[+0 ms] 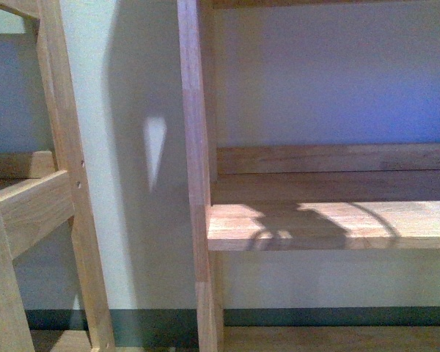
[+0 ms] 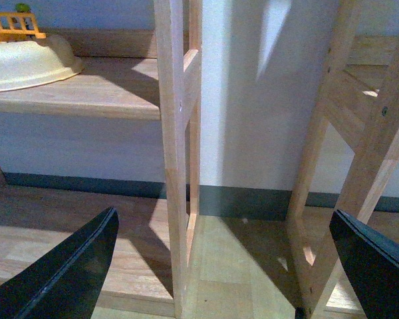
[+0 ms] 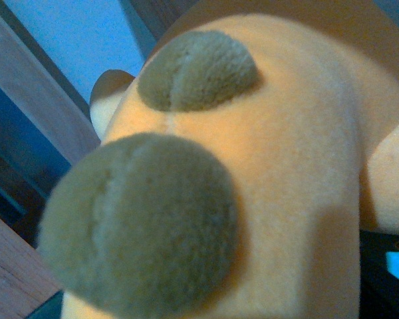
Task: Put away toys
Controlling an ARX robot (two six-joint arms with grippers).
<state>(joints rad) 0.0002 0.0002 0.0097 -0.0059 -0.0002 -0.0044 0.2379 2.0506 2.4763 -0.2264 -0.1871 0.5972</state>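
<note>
1. The plush toy [image 3: 253, 179] is filling the right wrist view, feet toward the camera; the right gripper's hold on it cannot be confirmed.
2. The left gripper [image 2: 219, 266] is hanging wide open, holding nothing.
3. The shelf [image 1: 330, 224] is standing bare; placement is judged outstanding.

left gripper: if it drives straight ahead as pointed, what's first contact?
Likely the wooden shelf upright standing nearly centred ahead of the open left gripper. If it slips just beside the upright, the white wall behind comes next; depth is unclear.
</note>
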